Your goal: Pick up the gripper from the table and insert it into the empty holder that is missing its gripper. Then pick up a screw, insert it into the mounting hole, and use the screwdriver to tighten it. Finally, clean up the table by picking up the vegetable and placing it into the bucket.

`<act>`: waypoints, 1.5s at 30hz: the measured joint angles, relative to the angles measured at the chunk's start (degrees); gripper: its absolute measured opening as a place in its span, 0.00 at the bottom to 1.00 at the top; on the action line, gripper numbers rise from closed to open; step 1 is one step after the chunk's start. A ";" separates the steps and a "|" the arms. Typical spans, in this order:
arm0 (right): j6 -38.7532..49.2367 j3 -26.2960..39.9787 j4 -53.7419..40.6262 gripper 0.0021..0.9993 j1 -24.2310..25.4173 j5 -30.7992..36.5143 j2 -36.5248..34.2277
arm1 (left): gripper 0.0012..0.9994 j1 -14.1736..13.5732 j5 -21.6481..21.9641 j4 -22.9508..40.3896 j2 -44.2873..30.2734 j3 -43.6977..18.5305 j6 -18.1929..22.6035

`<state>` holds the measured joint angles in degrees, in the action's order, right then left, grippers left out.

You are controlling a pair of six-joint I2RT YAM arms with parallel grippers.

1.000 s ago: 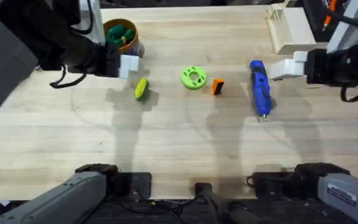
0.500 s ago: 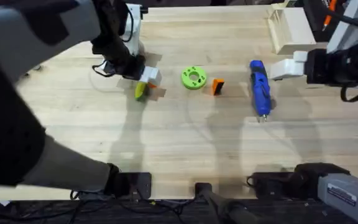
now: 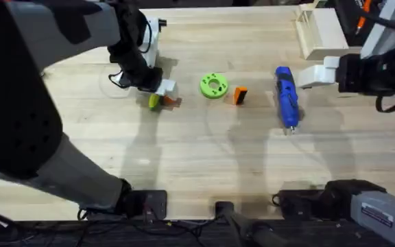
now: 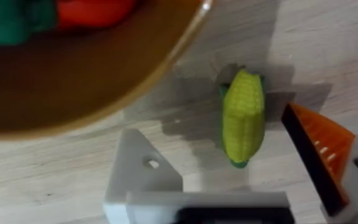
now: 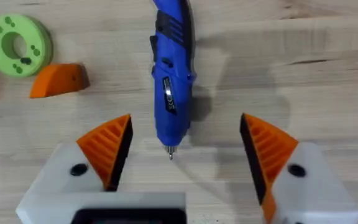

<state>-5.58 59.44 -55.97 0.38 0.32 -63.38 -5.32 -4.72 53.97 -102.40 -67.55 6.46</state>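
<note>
Yellow ribbed corn-like vegetable (image 4: 243,117) with green end, lying on table (image 3: 184,158) just beside bucket (image 4: 73,93), between spread fingers of left gripper (image 4: 241,180), one mount bare white, right gripper (image 5: 185,149) wide over blue screwdriver (image 5: 173,81)

The desk (image 3: 204,147) is pale wood, matt, with visible grain and a few darker streaks. The screwdriver (image 5: 171,87) looks like smooth blue plastic with a slight sheen, and the thin tip is bare metal. The loose gripper (image 5: 58,81) is matt orange plastic. The right pincer (image 5: 182,155) has ribbed orange pads on matt white plastic mounts. The vegetable (image 4: 243,117) is bumpy yellow plastic, kernel texture all over. The bucket (image 4: 166,59) has a tan rim with a bit of gloss. The ring dish (image 5: 18,45) is flat matt green plastic.
</note>
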 joint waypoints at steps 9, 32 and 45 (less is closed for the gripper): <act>0.00 0.00 -0.02 0.99 0.00 0.00 0.00 | 0.68 0.00 -1.39 0.04 -1.15 0.01 0.01; 0.00 0.00 0.01 0.99 0.00 0.00 0.01 | 0.01 0.00 -3.62 0.65 -1.13 -0.18 0.02; 0.00 0.00 0.01 0.99 0.00 0.00 0.01 | 0.01 -3.54 -3.17 5.11 11.04 -10.08 -0.02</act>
<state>-5.58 59.44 -55.96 0.38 0.31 -63.37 -8.86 -7.88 59.08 -91.35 -77.64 6.44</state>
